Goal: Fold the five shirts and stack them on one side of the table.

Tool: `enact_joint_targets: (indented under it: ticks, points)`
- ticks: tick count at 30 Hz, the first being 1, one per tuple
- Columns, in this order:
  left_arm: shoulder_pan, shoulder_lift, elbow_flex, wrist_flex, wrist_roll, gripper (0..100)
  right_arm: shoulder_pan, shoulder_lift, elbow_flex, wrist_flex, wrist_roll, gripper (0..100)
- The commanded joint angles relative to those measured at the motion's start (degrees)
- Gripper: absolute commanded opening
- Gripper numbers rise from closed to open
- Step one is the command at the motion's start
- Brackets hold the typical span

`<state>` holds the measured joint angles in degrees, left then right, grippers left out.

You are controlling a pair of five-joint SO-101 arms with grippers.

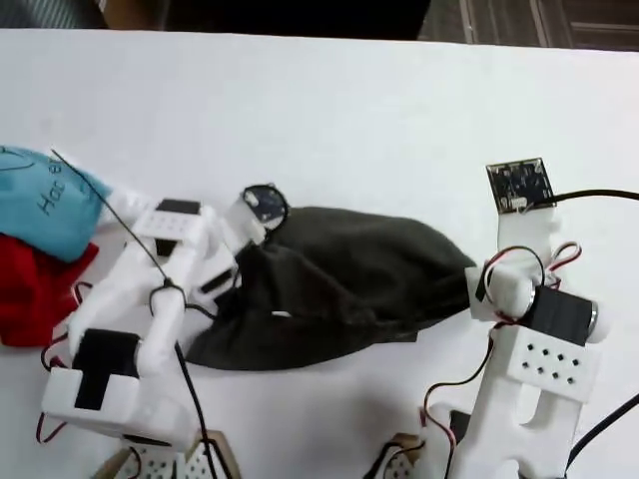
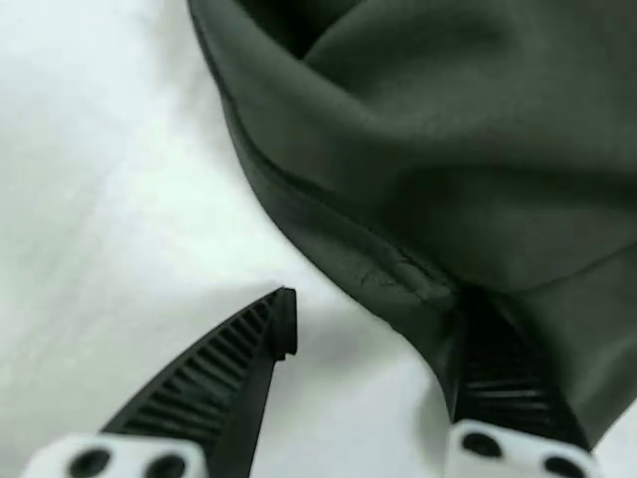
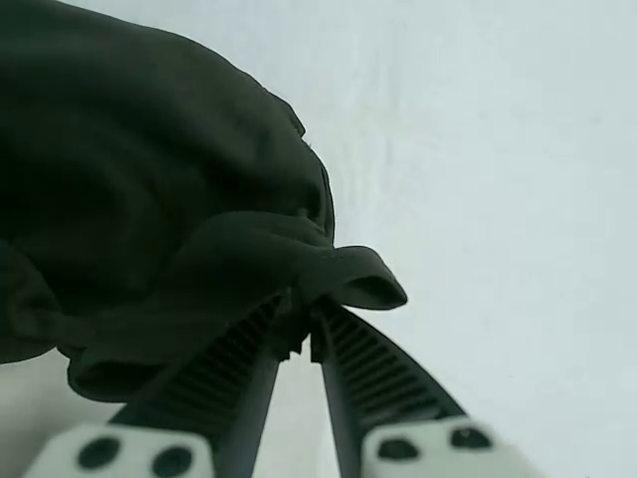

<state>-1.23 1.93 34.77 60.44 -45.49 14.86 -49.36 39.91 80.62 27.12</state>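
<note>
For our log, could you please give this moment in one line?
dark shirt: unfolded | left gripper: open at hem | right gripper: shut on edge | blue shirt, red shirt: aside

The desk [image 1: 349,110] is a plain white surface, and its far edge meets a dark floor. A dark shirt [image 1: 349,279] lies crumpled on it in the middle of the near half, between the two arms. The shirt is spread wider than it is deep, with loose folds and ridges across its top. At the left edge of the high view, two more garments rest on the desk, touching each other and cut off by the picture's border. One is a light blue shirt [image 1: 40,200] with dark lettering, and the other is a red shirt [image 1: 30,289] just nearer the arms. Both lie well apart from the dark shirt.
</note>
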Motion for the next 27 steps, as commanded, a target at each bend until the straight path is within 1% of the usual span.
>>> enact_joint_targets:
  ticks: [1, 6, 8, 9, 12, 14, 19, 22, 24, 27]
  points:
    - [0.53, 0.26, -0.13, -0.35, 0.26, 25, 0.4, -1.71, -0.35, 0.04, 0.0, 2.0]
    - [0.53, 5.54, -1.8, -0.18, 0.44, 10, 0.4, -1.71, -0.35, 0.04, 0.0, 2.0]
    - [0.53, 6.77, -3.91, 1.85, 0.44, 3, 0.4, -1.71, -0.35, 0.04, 0.0, 2.0]
    - [0.53, 7.21, -4.44, 2.2, 0.44, 2, 0.4, -1.71, -0.35, 0.04, 0.0, 2.0]
    - [0.53, 7.3, -5.41, 2.55, 0.44, 2, 0.31, -1.71, -0.35, -0.04, 0.0, 2.0]
    - [0.53, 5.89, -6.99, 4.75, 0.53, 3, 0.22, -1.71, -0.44, -0.22, 0.0, 2.0]
    - [0.0, -2.81, -16.75, 16.88, 0.79, 3, 0.48, -1.71, -0.79, -4.88, 0.0, 2.0]
    - [0.35, -9.58, -25.36, 25.49, 3.34, 3, -0.13, -1.63, -4.84, -7.87, -0.09, 2.0]
    - [0.53, -13.01, -31.78, 30.07, 4.57, 3, -2.77, -1.19, -10.02, -9.63, 0.0, 2.0]
    - [0.18, -15.74, -41.1, 34.37, 6.68, 3, -6.2, 0.31, -18.11, -11.12, 0.35, 2.0]
